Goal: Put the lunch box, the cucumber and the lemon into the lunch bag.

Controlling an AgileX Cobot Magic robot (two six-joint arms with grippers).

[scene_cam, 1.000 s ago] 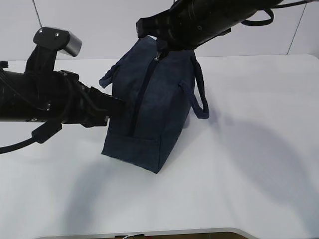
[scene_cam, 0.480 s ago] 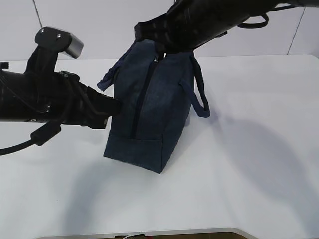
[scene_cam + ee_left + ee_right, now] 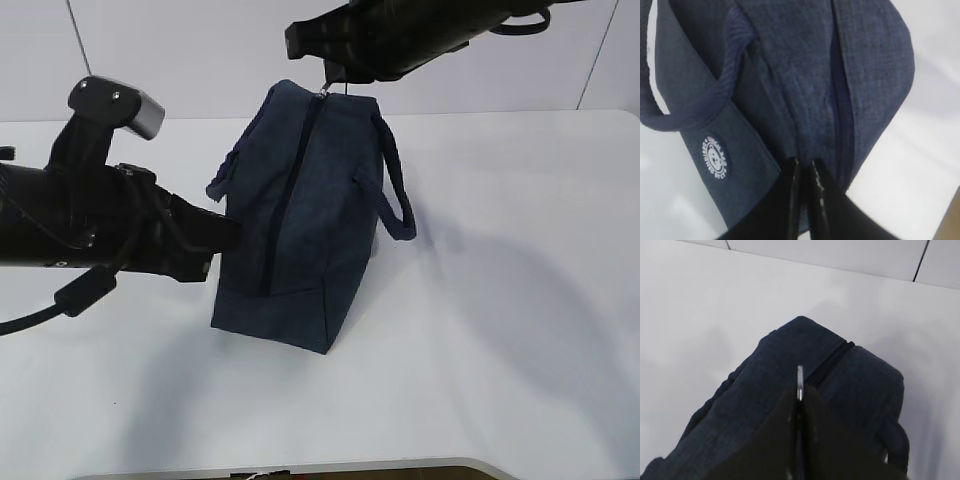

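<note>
The dark navy lunch bag stands on the white table, its zip closed along the visible length. My right gripper is above the bag's top far end, shut on the silver ring zip pull; the bag also fills the right wrist view. My left gripper is shut, pinching the bag's fabric at its near end beside the zip; the round white logo and a handle show there. The lunch box, cucumber and lemon are out of view.
The white table lies around the bag. A pale wall stands behind the table. The table's front edge runs along the bottom of the exterior view.
My right gripper has moved the zip pull slightly at the far end of the bag; the bag's top now stands taller and tauter. My left gripper has closed on the fabric.
</note>
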